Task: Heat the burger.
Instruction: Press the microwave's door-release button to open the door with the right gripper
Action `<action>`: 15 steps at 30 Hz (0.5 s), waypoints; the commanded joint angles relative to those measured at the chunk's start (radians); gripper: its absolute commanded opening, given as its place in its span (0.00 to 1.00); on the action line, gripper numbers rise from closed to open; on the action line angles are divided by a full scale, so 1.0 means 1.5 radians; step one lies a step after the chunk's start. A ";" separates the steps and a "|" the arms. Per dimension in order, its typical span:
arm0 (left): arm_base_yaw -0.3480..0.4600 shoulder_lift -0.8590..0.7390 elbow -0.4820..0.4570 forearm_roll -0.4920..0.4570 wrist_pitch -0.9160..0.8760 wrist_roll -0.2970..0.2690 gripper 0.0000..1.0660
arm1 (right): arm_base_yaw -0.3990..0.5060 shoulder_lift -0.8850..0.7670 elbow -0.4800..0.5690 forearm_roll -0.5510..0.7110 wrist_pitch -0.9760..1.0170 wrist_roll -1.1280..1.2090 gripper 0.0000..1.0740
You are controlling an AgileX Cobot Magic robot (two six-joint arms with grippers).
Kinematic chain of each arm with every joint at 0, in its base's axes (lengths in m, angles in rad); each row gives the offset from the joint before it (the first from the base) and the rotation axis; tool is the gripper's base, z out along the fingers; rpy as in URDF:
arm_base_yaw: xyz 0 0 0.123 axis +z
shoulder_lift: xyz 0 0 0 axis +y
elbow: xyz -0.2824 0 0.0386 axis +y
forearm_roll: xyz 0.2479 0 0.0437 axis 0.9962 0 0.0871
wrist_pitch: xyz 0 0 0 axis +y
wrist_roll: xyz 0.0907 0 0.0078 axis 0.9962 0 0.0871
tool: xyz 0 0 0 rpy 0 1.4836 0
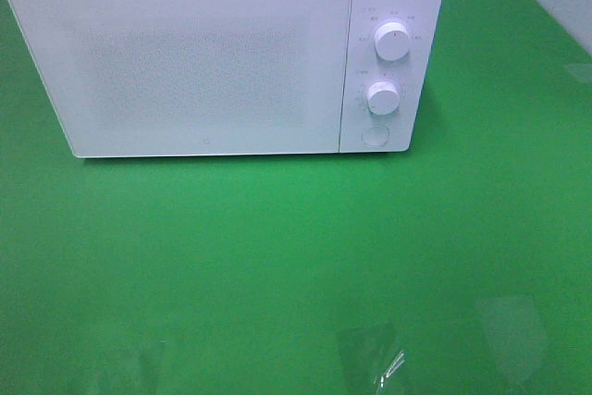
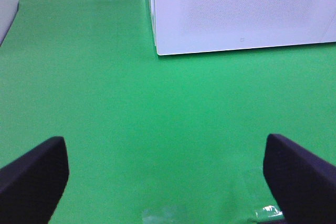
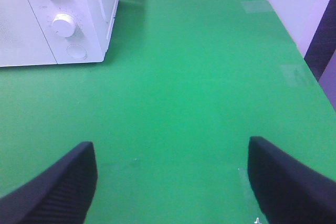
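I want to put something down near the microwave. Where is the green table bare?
The widest bare patch is the green table in front of the microwave, reaching to the near edge, where only flat clear tape lies. A second runs right of its knobs to the table's right edge. Only the back left is taken, by the microwave itself.

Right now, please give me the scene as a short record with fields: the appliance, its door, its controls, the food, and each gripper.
appliance: white microwave, standing at the back of the green table
door: door shut
controls: upper knob, lower knob, round button beneath them
food: burger not visible in any view
left gripper: open, holding nothing
right gripper: open, holding nothing
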 commanded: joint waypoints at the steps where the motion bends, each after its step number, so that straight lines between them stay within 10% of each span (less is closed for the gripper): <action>1: 0.002 -0.011 0.001 0.001 -0.005 -0.003 0.87 | -0.002 -0.019 0.001 0.004 -0.005 0.001 0.71; 15: 0.002 -0.011 0.001 0.001 -0.005 -0.003 0.87 | 0.000 -0.018 -0.009 0.003 -0.018 0.001 0.71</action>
